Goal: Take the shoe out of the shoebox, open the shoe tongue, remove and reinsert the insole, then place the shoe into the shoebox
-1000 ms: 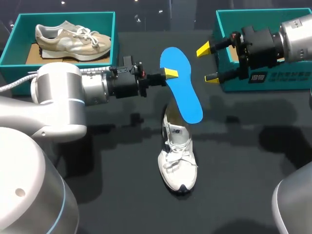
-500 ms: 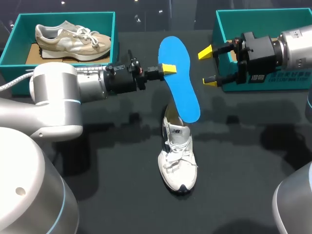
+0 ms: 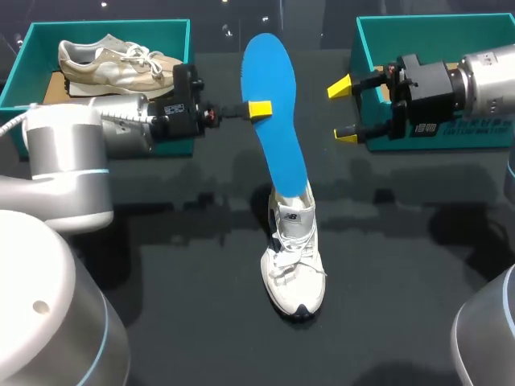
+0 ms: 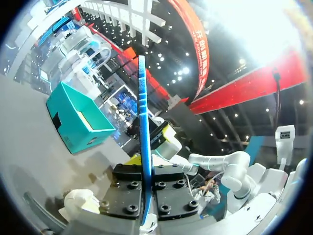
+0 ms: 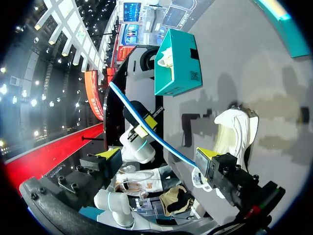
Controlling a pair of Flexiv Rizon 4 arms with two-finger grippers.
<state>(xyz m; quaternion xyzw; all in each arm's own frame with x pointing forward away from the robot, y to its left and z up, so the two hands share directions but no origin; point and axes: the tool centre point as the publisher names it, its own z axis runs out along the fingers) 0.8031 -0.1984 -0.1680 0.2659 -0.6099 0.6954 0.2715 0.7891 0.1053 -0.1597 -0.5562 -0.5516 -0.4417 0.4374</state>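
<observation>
Upper left of the head frame: teal shoebox with a beige shoe lying in it, not in play. Our left gripper comes in from the left, closed flat on the long edge of the blue insole, roughly a third of the way down from its upper end. The left wrist view shows the insole edge-on, pinched between the two finger blocks. It stands steeply in the upper centre, with the low end down at the collar of the white shoe. We can't tell whether that end is already inside the opening or only just over it. The white shoe stands upright on the dark table in the lower centre, toe toward the bottom edge, laces loose. Our right gripper at upper right is spread wide and empty, near the insole but not touching, in front of the second teal shoebox. Handling, our read: the insole is light, thin foam. The right wrist view shows it bowing slightly, so expect it to flex and buckle if pushed from the far end. An edge pinch holds it fine; better to guide the low end with the free gripper. The shoe is light with a soft upper and will likely slide or tip unless braced at the heel collar.
</observation>
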